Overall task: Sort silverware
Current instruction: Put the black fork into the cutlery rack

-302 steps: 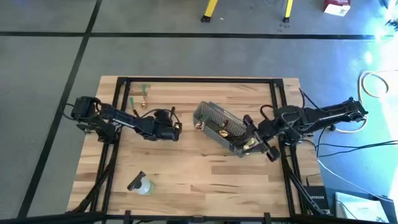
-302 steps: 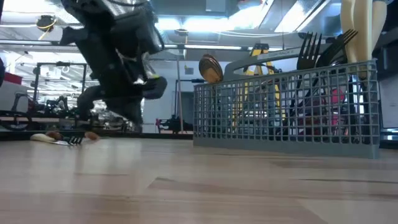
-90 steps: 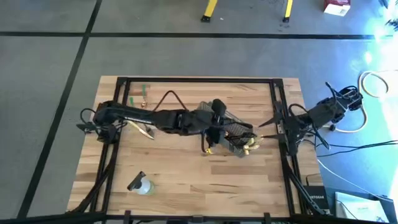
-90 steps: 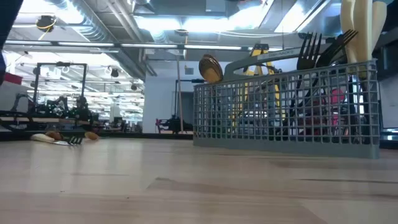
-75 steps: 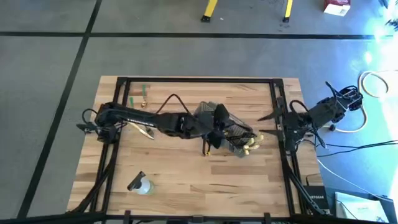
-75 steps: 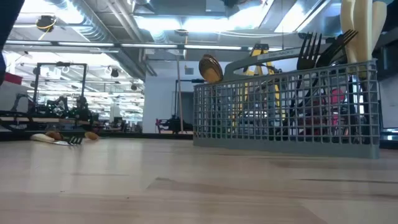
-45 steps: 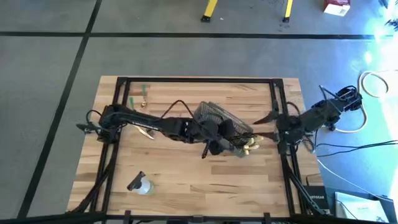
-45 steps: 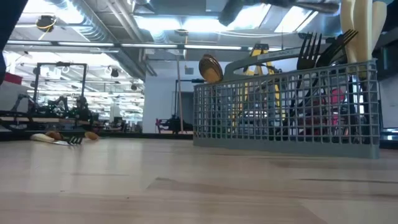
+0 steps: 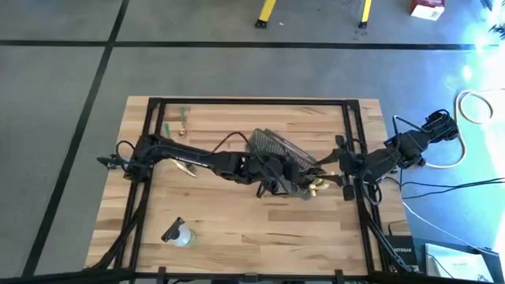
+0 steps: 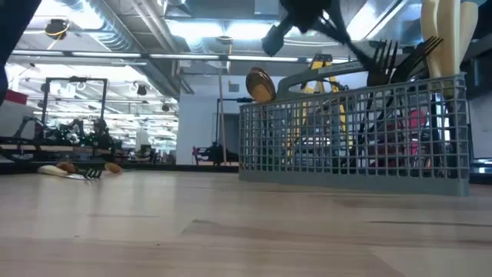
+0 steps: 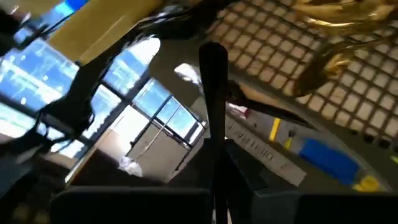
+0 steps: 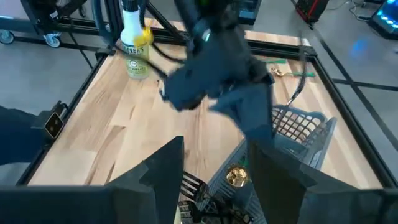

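The grey wire-mesh basket [image 9: 268,145] stands mid-table with gold and black silverware upright in it [image 10: 392,61]. My left gripper [image 9: 273,177] hangs over the basket, shut on a black utensil [image 11: 212,93]. In the low view the utensil [image 10: 357,50] slants down toward the basket's rim [image 10: 354,86]. My right gripper [image 12: 214,180] waits open at the basket's right end [image 9: 335,166], touching nothing. Green [image 9: 183,116] and gold [image 9: 181,132] utensils lie flat on the table at the far left. My left gripper pinches the black utensil's slim handle [image 11: 216,167] between its two fingers. The utensil sticks out forward along the fingers, its free end [image 11: 211,55] in front of the basket's mesh [image 11: 280,43]. Whether that end touches the basket I cannot tell.
A clear spray bottle [image 9: 180,234] stands near the table's front left. Pale tan utensil ends [image 9: 317,186] stick out at the basket's near right end. The black table frame [image 9: 252,101] runs round the wooden top. Bare wood spreads along the near side.
My left gripper has risen and moved right, over the basket, with the black utensil; it now shows at the top of the low view. My right gripper has drawn back from the basket toward the right edge.
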Action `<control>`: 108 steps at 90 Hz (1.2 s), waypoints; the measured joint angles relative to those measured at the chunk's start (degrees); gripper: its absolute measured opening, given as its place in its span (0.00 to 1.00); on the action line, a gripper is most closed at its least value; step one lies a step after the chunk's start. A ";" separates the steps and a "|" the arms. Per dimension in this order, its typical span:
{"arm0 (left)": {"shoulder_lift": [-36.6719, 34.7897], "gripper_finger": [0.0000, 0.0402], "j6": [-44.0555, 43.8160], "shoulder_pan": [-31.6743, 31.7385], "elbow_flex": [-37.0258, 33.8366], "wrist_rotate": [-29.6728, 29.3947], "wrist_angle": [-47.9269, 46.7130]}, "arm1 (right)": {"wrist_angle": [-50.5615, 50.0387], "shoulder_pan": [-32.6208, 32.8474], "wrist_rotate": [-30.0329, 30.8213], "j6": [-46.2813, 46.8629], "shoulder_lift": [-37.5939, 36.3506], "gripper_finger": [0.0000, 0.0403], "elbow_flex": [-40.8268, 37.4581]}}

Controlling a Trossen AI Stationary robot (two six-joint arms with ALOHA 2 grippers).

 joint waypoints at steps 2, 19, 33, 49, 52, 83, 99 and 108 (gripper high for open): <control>0.47 0.00 0.84 -0.01 -0.01 -0.38 -0.43 | 0.02 0.00 -0.02 0.00 0.00 0.39 0.00; 3.41 0.00 5.94 -0.52 0.02 -2.51 0.55 | -0.09 0.02 -1.00 0.59 0.00 0.39 0.00; 6.07 0.00 6.08 -0.76 -0.09 -3.03 -0.32 | -0.05 0.02 -2.15 0.66 0.00 0.39 0.00; 6.90 0.00 5.25 -0.80 -0.07 -3.25 1.46 | -0.17 0.02 -3.58 0.66 -0.01 0.39 0.00; 6.90 0.00 4.90 -0.86 -0.07 -3.28 1.84 | -0.13 0.02 -3.59 0.66 -0.02 0.39 0.00; 6.70 0.14 0.87 -1.52 -0.04 -1.01 2.86 | -0.03 0.02 -5.16 1.43 0.00 0.39 0.00; 6.69 0.22 -0.74 -1.52 -0.04 -0.66 2.92 | 0.00 0.02 -6.13 1.54 0.00 0.39 0.00; 6.69 0.26 -2.03 -1.52 -0.04 -0.66 4.04 | 0.01 0.02 -6.24 1.62 0.00 0.39 0.00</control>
